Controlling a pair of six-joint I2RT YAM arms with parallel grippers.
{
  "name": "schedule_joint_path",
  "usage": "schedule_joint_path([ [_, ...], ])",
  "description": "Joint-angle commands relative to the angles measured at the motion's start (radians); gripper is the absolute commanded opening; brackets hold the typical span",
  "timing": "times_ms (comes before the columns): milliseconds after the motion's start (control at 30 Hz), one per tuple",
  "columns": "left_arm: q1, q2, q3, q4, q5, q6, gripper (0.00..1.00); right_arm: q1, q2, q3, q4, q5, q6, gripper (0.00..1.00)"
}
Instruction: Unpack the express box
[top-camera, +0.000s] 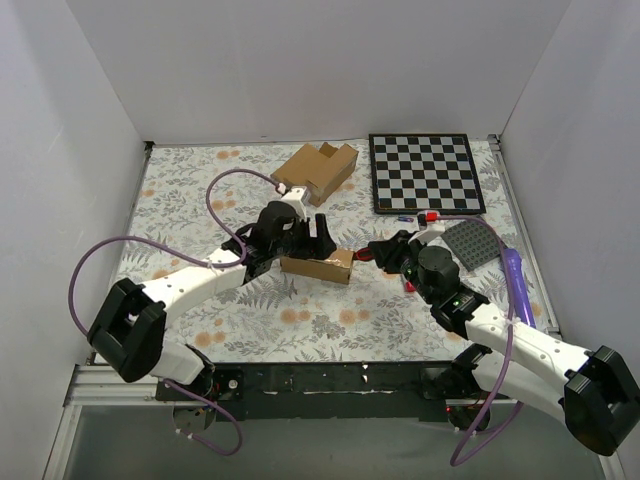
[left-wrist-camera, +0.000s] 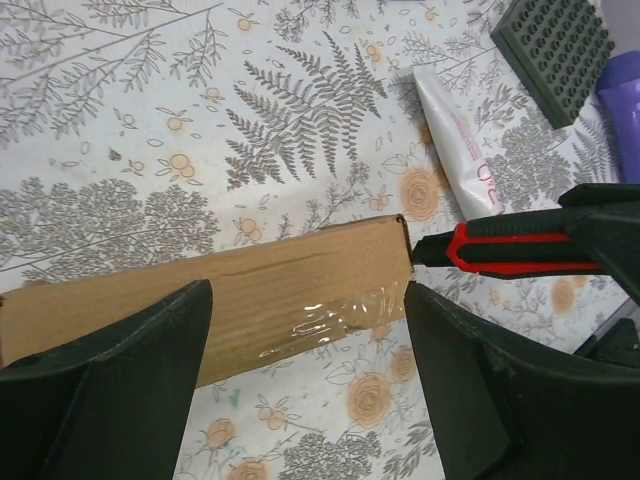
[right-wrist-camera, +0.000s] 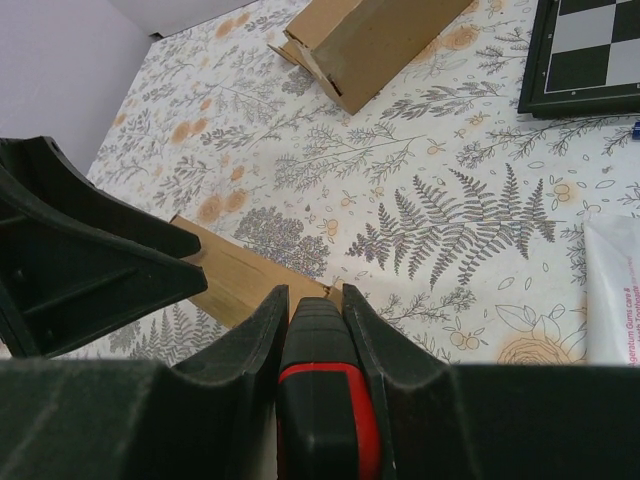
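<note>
Left wrist showed the left gripper (left-wrist-camera: 308, 295) spread above the taped brown cardboard box (left-wrist-camera: 260, 280), likely about to brace it for the right gripper's (right-wrist-camera: 314, 292) clenched red-black knife (left-wrist-camera: 500, 250).

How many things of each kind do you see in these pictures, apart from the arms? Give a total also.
Cardboard boxes: 2 (express box, larger notched box)
Chessboard: 1
Grey studded plate: 1
White tube: 1
Purple object: 1
Red-and-black cutter: 1
Total: 7
Not counted: tiny bits beside the chessboard.
</note>
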Motion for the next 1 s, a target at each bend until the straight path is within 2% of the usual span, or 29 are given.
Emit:
schedule_joint_path([
  [0,0.036,-0.067,0.049,-0.079,-0.053,0.149,0.8,0.009,0.014,0.03,-0.052,-0.023,-0.046,0.01],
  [67,0.061,-0.093,0.057,-0.089,-0.097,0.141,0.8,0.007,0.015,0.031,-0.052,-0.025,-0.049,0.01],
  [267,0.214,-0.225,-0.047,-0.07,-0.258,-0.063,0.78,0.009,0.023,0.039,-0.049,-0.034,-0.051,0.01],
  [333,0.256,-0.239,-0.069,-0.073,-0.3,-0.1,0.75,0.009,0.025,0.043,-0.048,-0.034,-0.06,0.01],
  [400,0.273,-0.19,-0.058,-0.106,-0.311,-0.106,0.72,0.009,0.026,0.046,-0.049,-0.032,-0.063,0.01],
  [433,0.277,-0.162,-0.049,-0.122,-0.302,-0.101,0.67,0.009,0.028,0.048,-0.051,-0.029,-0.063,0.01],
  [500,0.279,-0.081,-0.023,-0.157,-0.274,-0.101,0.63,0.007,0.032,0.054,-0.054,-0.029,-0.067,0.01],
  [700,0.277,0.016,-0.029,-0.128,-0.135,-0.098,0.54,0.009,0.052,0.077,-0.058,-0.032,-0.084,0.01],
  [867,0.277,-0.003,-0.085,-0.097,-0.075,-0.107,0.49,0.009,0.074,0.105,-0.066,-0.031,-0.115,0.01],
  [967,0.276,-0.059,-0.15,-0.051,0.016,-0.107,0.49,0.007,0.091,0.118,-0.066,-0.039,-0.14,0.01],
])
